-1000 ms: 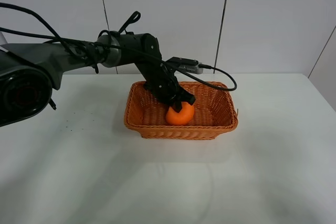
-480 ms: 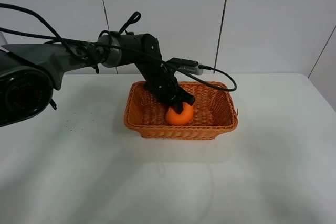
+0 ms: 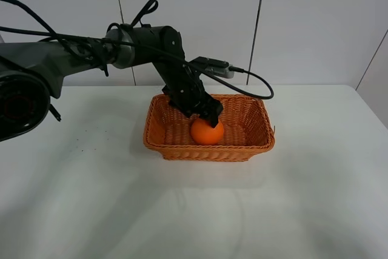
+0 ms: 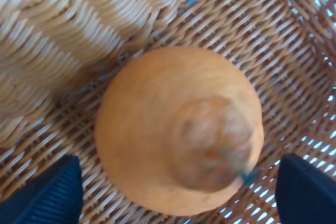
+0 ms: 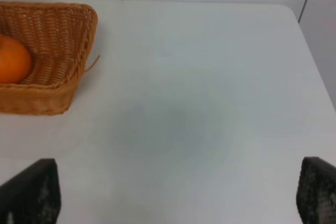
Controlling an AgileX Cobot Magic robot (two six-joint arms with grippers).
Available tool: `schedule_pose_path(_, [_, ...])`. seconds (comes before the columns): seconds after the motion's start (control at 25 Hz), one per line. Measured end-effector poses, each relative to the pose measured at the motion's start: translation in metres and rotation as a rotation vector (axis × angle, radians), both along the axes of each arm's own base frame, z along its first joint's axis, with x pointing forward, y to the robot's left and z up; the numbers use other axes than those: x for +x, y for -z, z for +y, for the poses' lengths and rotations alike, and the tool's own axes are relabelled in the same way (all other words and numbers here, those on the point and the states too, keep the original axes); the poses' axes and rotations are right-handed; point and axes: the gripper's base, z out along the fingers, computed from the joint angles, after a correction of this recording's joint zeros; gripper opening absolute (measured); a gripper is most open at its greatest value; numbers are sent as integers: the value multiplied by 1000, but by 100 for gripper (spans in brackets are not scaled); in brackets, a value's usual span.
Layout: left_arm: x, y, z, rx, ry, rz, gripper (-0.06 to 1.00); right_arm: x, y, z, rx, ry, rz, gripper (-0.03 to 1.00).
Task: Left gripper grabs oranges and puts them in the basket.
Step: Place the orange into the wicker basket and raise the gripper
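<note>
The orange lies on the floor of the wicker basket, near its middle. My left gripper hangs just above the orange's far side, open and empty. In the left wrist view the orange sits knob up on the basket weave. The gripper has its two black fingers spread wide on either side, clear of the fruit. My right gripper is open and empty over bare table, and does not show in the exterior high view.
The basket with the orange stands at the back middle of a white table. A black cable loops from the left arm over the basket's far rim. A panelled wall rises behind the table.
My left gripper has let go of the orange and lifted slightly up and back. The orange stays on the basket floor.
</note>
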Motion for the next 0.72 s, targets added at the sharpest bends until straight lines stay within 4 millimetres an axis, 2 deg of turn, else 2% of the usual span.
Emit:
schedule_pose_path(0.16, [-3, -11, 2, 0, 6, -2, 85, 0, 0, 0, 0, 0, 0, 69])
schedule_pose_path(0.44, [-7, -45, 11, 27, -1, -76, 85, 0, 0, 0, 0, 0, 0, 69])
schedule_pose_path(0.64, [-5, -65, 27, 50, -53, -93, 85, 0, 0, 0, 0, 0, 0, 69])
schedule_pose_path(0.72, [-1, -72, 41, 51, -89, -93, 85, 0, 0, 0, 0, 0, 0, 69])
